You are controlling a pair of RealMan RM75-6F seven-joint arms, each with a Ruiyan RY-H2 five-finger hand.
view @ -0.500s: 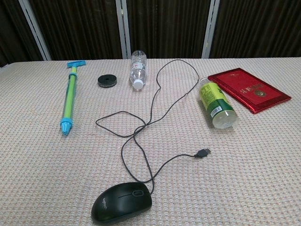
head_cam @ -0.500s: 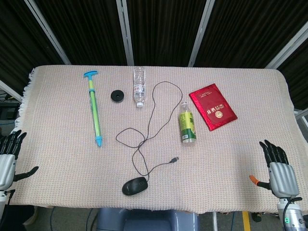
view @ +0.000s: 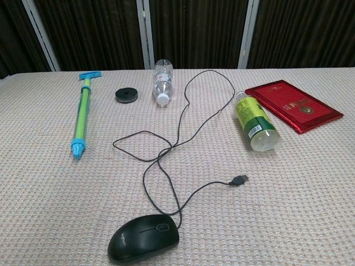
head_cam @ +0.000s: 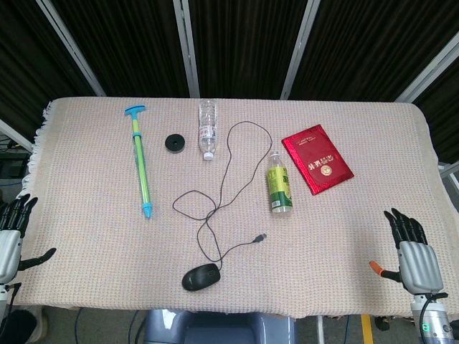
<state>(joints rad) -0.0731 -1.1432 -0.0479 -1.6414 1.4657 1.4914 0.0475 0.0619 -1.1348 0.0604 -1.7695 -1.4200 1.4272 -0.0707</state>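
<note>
I am seeing both robot hands hanging wide, holding nothing — left robot hand (head_cam: 10, 240) and right robot hand (head_cam: 416, 254) at the counter (head_cam: 86, 272) edges; the computer mouse (head_cam: 201, 276) is lying at the front middle.

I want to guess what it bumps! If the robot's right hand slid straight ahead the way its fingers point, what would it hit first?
Probably nothing. The right hand points up along the table's right edge, over bare cloth. The red booklet lies well to its left, though depth is hard to judge.
</note>
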